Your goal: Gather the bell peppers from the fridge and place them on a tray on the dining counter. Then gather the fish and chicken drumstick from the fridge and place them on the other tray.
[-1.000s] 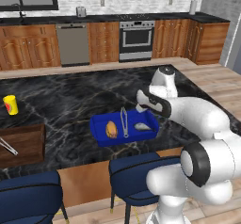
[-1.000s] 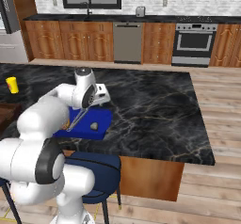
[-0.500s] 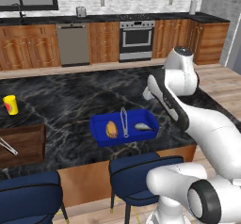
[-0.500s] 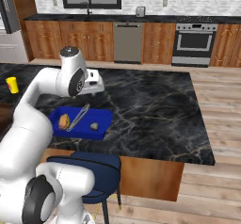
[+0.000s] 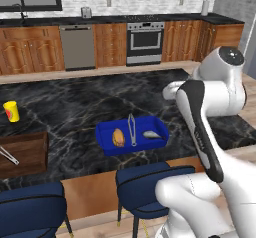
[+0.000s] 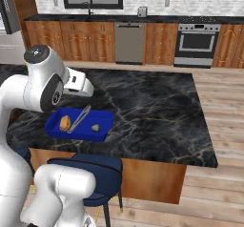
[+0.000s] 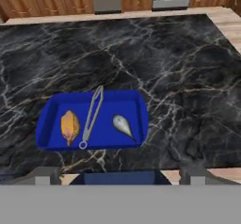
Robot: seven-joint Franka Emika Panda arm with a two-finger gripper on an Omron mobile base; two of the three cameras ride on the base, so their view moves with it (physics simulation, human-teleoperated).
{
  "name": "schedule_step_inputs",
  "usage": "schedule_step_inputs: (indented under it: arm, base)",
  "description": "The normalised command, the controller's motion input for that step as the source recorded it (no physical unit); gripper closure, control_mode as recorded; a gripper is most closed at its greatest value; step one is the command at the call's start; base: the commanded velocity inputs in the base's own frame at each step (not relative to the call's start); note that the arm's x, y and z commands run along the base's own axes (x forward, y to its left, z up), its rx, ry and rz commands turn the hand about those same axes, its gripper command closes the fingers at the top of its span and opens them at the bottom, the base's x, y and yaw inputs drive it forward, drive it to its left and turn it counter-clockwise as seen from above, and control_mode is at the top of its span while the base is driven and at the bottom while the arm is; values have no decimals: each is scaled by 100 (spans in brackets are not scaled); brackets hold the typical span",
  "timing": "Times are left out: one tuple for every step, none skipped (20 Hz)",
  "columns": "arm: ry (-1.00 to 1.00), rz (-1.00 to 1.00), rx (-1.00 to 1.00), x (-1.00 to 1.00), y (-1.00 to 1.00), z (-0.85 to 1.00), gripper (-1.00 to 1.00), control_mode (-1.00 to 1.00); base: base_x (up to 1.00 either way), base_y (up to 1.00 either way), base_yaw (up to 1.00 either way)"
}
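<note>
My arm has pulled up and back from the blue tray (image 7: pixel 92 119), which a moment ago lay directly beneath my hand; the delivery here looks finished. My gripper (image 7: pixel 120 175), at the bottom of the hand view, stands wide open and empty. At centre frame the tray holds the drumstick (image 7: pixel 69 126) at left, tongs (image 7: pixel 91 116) in the middle and what seems the fish (image 7: pixel 123 125) at right, all resting on the black counter (image 7: pixel 188 68).
</note>
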Motion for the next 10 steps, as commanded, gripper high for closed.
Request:
schedule_step_inputs:
  arm:
    - [-45,-27,15,-100,0,27,-100,-100]
    - [-44,-25,14,-100,0,18,-100,-100]
    - [-30,-16,11,-100,0,21,-100,-100]
    - [-14,-12,8,-95,1,36,-100,-100]
    - [-1,-10,4,-81,0,49,-100,-100]
    - [0,-9,0,-74,0,47,-100,-100]
    - [-1,-8,-3,-60,2,32,-100,-100]
    - [-1,-6,-2,-47,1,35,-100,-100]
    - [0,-4,0,-38,3,25,-100,-100]
    - [0,-3,0,-37,5,18,-100,-100]
  base:
    - [0,0,0]
    - [0,0,0]
    - [0,0,0]
    - [0,0,0]
    - [0,0,0]
    - [0,0,0]
    - [0,0,0]
    - [0,0,0]
    - [0,0,0]
    - [0,0,0]
